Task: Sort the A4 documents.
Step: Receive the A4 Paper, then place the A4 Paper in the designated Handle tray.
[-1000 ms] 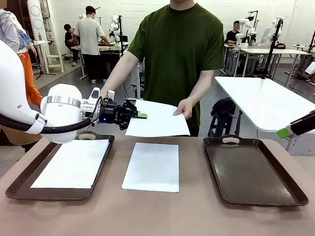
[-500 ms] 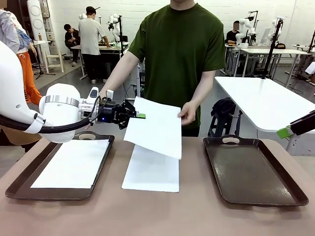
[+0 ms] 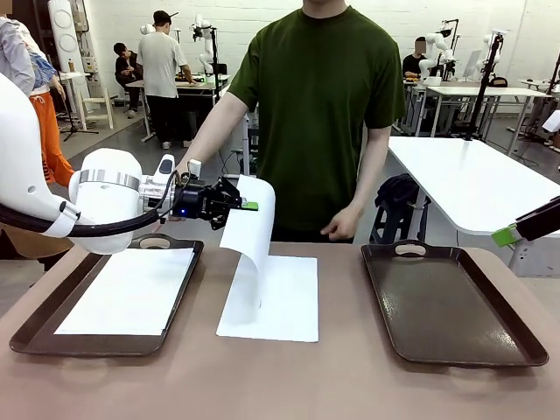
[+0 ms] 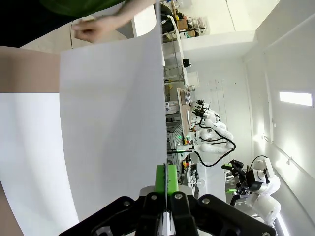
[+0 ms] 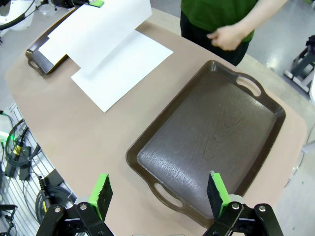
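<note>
The left gripper is clamped tight on one edge of the hanging sheet, held above the middle of the table. The wrist view shows its green pads pressed together with the paper's edge between them. This sheet is plain white and blank. It arches over from the grip and droops in a smooth curl, without a crease. Its lower end reaches down onto the flat sheet, though I cannot tell whether the two touch.

The flat sheet is also white and blank. It lies directly on the table between the two trays, its long side running away from the robot. A third sheet, white and flat too, lies inside the left tray and is narrower than the tray floor.

The right tray is dark brown, with a cut-out handle at each end. In the right wrist view the right gripper hovers over the near end of this tray, its jaws wide apart and nothing between them.

The person's hand hangs loosely at the far edge of the table, apart from the hanging sheet.
</note>
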### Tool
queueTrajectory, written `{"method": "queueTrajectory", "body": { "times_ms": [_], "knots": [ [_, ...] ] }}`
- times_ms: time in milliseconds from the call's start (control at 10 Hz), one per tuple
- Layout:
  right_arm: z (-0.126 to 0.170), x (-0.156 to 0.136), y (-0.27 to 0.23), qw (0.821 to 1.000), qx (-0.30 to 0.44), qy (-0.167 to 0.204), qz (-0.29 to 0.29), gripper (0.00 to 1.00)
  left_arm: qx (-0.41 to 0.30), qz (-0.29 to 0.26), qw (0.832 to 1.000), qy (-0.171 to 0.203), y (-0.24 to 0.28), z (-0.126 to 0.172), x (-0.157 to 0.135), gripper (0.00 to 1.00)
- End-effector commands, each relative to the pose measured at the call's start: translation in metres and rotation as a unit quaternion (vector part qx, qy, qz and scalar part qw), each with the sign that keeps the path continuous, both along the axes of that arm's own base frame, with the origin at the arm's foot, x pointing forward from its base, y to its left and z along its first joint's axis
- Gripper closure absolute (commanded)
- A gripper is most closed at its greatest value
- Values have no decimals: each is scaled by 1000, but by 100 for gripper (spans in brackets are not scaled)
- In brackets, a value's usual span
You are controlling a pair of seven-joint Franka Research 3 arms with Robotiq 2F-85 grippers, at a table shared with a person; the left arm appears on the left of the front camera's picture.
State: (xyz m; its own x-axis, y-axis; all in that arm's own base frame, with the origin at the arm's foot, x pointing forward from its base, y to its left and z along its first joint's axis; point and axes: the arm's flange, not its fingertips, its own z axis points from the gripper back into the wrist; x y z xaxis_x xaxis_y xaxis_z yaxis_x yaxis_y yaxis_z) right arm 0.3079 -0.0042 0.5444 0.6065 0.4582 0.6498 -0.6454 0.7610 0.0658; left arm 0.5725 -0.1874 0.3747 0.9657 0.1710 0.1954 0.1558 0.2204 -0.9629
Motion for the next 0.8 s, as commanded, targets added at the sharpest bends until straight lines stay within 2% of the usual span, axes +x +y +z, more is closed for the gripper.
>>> {"method": "queueTrajectory", "body": {
  "times_ms": [0,700],
  "knots": [
    [-2,1,0,1000,8,2,6,0,1,0,1000,0,-1,0,0,100],
    [-2,1,0,1000,8,2,6,0,1,0,1000,0,-1,0,0,100]
  ]
}}
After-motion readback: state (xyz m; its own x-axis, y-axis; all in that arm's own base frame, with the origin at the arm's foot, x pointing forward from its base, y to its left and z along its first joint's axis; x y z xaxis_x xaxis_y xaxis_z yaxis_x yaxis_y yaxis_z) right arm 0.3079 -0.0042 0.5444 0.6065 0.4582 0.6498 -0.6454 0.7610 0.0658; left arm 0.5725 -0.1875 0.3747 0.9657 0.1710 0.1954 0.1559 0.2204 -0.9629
